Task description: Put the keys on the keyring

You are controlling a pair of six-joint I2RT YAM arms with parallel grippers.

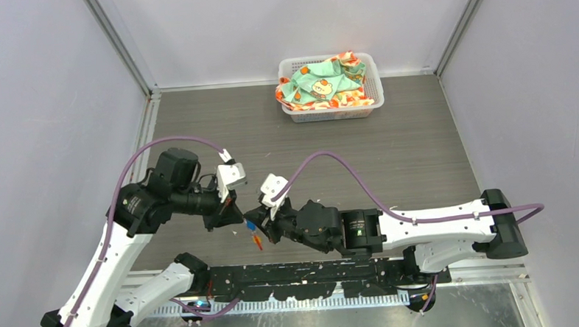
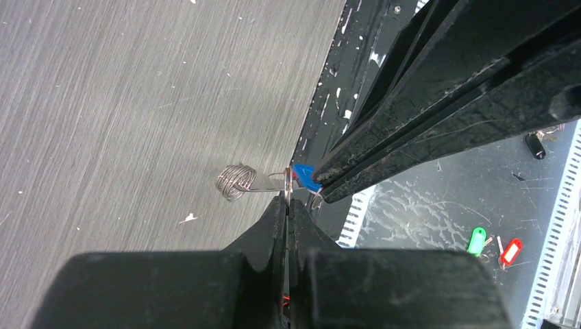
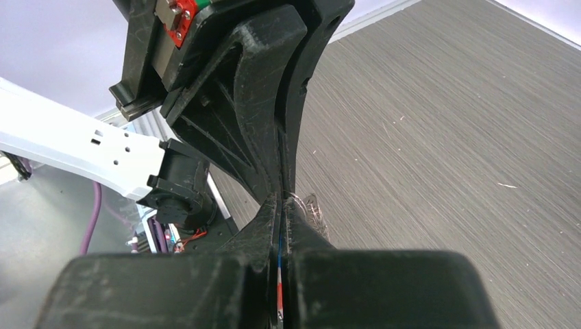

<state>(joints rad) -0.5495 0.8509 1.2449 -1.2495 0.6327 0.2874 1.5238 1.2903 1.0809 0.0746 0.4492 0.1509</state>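
The left gripper [image 2: 286, 209] hovers over the near edge of the counter [image 2: 137, 103], its fingers pressed together on the thin wire of the keyring [image 2: 236, 181]. The ring's coiled metal bunch sticks out to one side, and its red tag [image 1: 257, 243] hangs free below in the top view. Just beside that pinch is the blue-tagged key [image 2: 303, 177]. The fingers of the right gripper [image 3: 279, 212] are clamped on its tag and hold it against the ring. The two sets of fingertips look as good as touching. I cannot pick out the yellow-tagged key anywhere.

Threading seems to be in hand, and the margins look small. Both grips are on slim, slick parts, so a small sideways push from the right arm could twist the key in its fingers or slide the wire out of the left pinch. Then the key's hole would miss the split in the ring. With the fingertips this close, more closing motion may jam them together. All this sits over the counter's edge, so anything dropped could land on the lower tray, where a green tag [image 2: 476, 240] and a spare red tag [image 2: 510, 251] lie. Well apart at the back, near the middle, is a basket [image 1: 332, 116] of cloth [image 1: 320, 85]
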